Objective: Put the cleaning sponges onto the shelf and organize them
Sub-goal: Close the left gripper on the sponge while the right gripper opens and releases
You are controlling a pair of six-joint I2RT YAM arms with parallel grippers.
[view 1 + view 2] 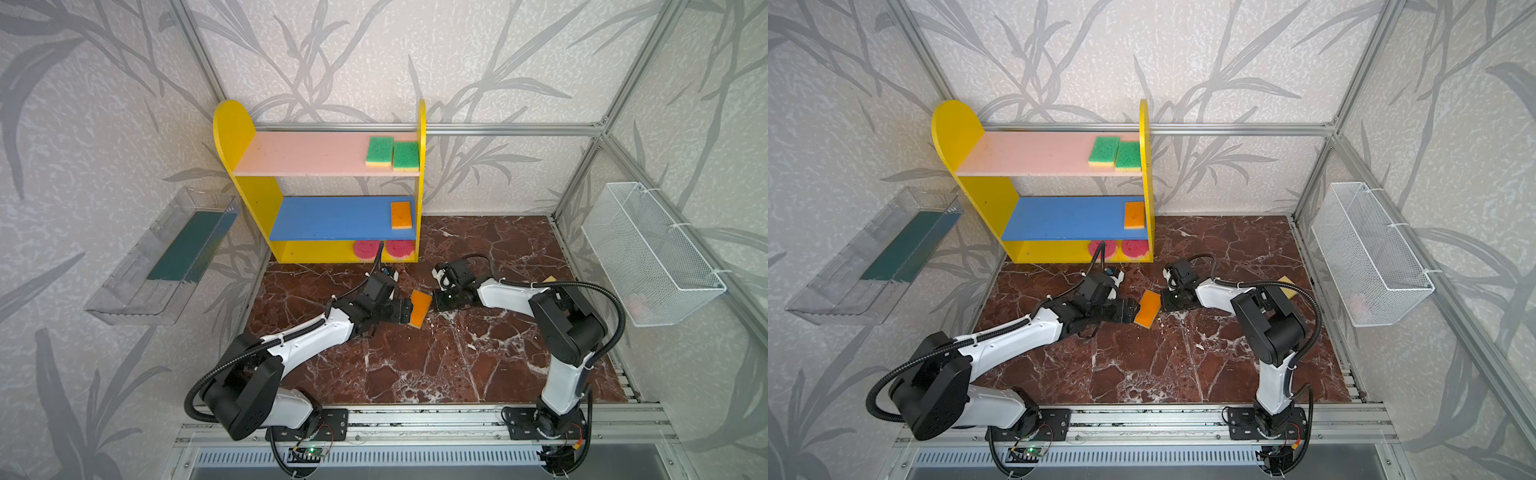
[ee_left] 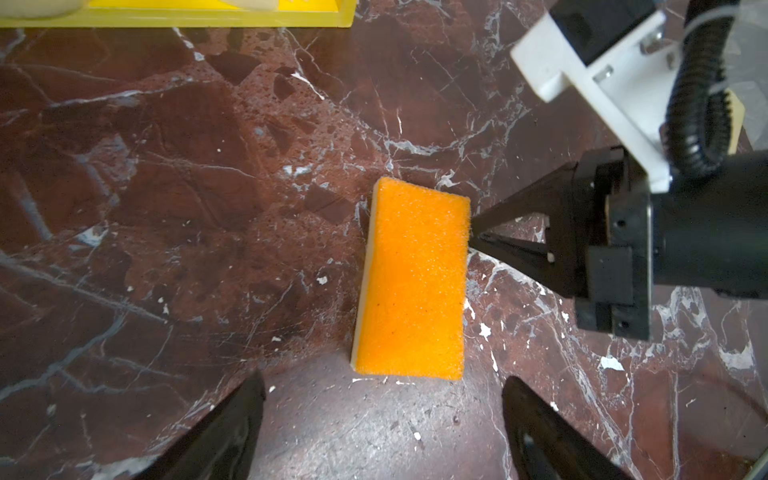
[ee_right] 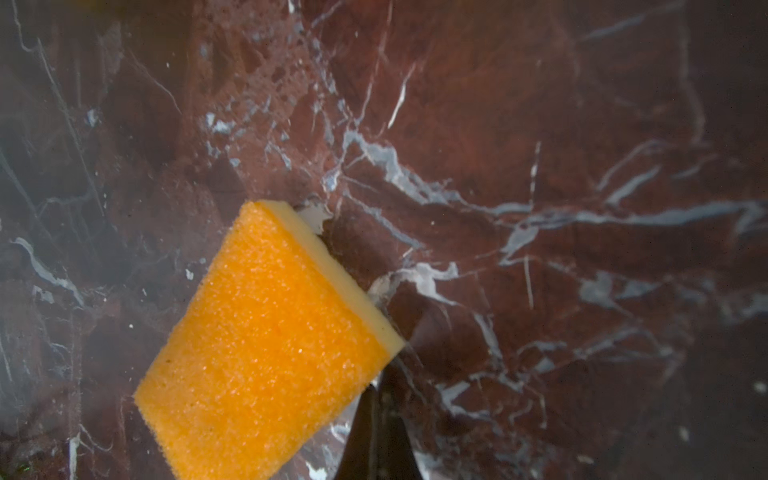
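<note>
On the left wall hangs a clear plastic tray (image 1: 166,257). Next stands the shelf (image 1: 232,137) at the back of the counter (image 1: 415,365). At the right end of its pink board the left green sponge (image 1: 379,151) and the right green sponge (image 1: 406,156) lie touching. The shelved orange sponge (image 1: 401,215) lies at the right end of the blue board. On the yellow base, the left pink round sponge (image 1: 365,249) and the right pink round sponge (image 1: 400,248) sit side by side, half hidden under that board.

In front of the shelf, the left pincer (image 2: 383,388) is spread wide and holds nothing. The loose orange sponge (image 2: 411,282) lies orange face up on the counter just ahead of its fingers. The right pincer (image 2: 476,235) is closed to a point, gripping nothing, with its tip against that sponge's long edge.

Behind the right arm a pale yellow sponge (image 1: 1288,287) rests on the counter. A white wire basket (image 1: 648,253) hangs on the right wall.
</note>
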